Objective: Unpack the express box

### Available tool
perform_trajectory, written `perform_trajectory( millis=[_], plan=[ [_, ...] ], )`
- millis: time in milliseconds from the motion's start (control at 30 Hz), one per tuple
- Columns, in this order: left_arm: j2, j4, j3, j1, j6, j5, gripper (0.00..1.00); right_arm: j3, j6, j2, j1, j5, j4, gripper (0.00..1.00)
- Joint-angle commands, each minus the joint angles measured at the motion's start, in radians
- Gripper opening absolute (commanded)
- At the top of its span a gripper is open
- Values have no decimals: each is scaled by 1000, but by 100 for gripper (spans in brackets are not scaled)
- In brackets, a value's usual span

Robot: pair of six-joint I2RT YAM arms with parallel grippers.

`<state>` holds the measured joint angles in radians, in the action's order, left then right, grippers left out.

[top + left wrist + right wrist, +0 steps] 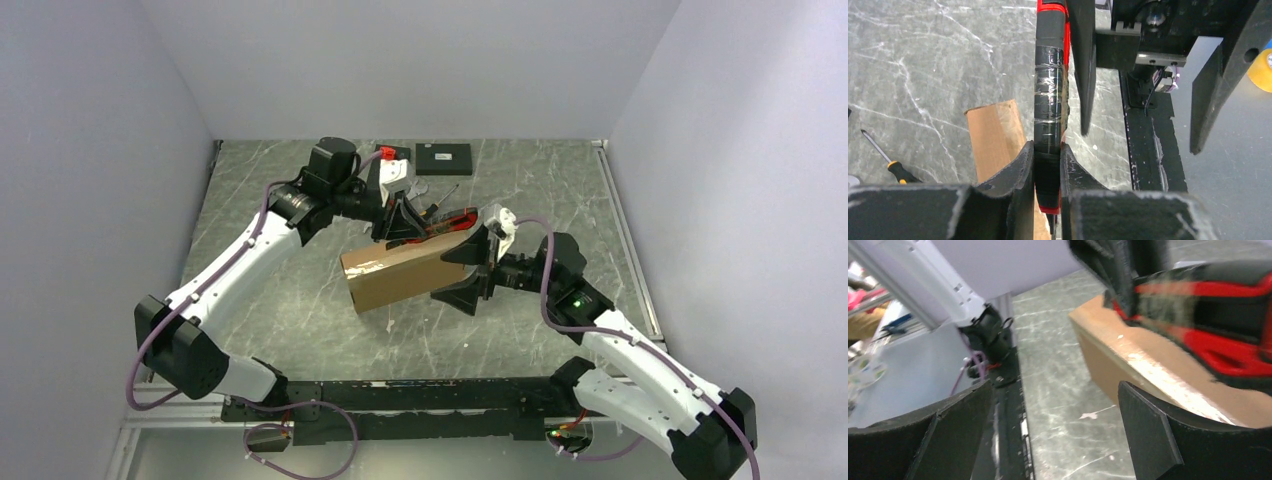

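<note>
The express box (395, 277) is a brown cardboard mailer lying in the middle of the table; it also shows in the left wrist view (995, 137) and the right wrist view (1128, 357). My left gripper (400, 233) is above its far edge, shut on a black and red tool (1050, 115) wrapped in clear tape, held over the box (1233, 315). My right gripper (458, 275) is open and empty at the box's right end. Only table shows between its fingers (1158, 432), with the box just beyond the right one.
A flat black box (443, 158) lies at the back of the table. A screwdriver (890, 164) with a yellow and black handle lies beyond the express box, also in the top view (442, 196). The black base rail (400, 400) runs along the near edge.
</note>
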<state>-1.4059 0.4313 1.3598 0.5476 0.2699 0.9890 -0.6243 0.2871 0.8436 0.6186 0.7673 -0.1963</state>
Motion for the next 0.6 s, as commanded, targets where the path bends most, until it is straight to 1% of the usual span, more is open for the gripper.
perform_trajectory(
  millis=[0, 67, 167, 200, 267, 333, 400, 433, 467, 567],
  plan=[
    [20, -17, 28, 0, 34, 44, 0, 17, -32, -57, 1, -220, -163, 99],
    [28, -28, 20, 0, -2, 84, 0, 1, 135, -61, 1, -351, -174, 99],
    [42, -55, 10, 0, -83, 124, 0, -9, 239, -76, 1, -437, -207, 100],
    [48, -83, -1, 0, -126, 146, 0, 0, 285, -82, 0, -468, -231, 100],
    [60, -194, -36, 0, -226, 184, 0, 22, 331, -82, 0, -463, -329, 99],
    [74, -328, -88, 0, -369, 217, 0, 22, 370, -60, 0, -451, -409, 90],
    [87, -478, -136, 0, -487, 225, 0, 7, 382, -37, 1, -457, -435, 78],
    [90, -527, -152, 0, -533, 222, 0, -1, 380, -24, 1, -447, -451, 70],
    [90, -562, -162, -1, -567, 216, 0, -10, 377, -9, 1, -433, -462, 66],
    [75, -614, -167, 0, -633, 222, 0, -36, 376, 51, 3, -382, -496, 62]
  ],
)
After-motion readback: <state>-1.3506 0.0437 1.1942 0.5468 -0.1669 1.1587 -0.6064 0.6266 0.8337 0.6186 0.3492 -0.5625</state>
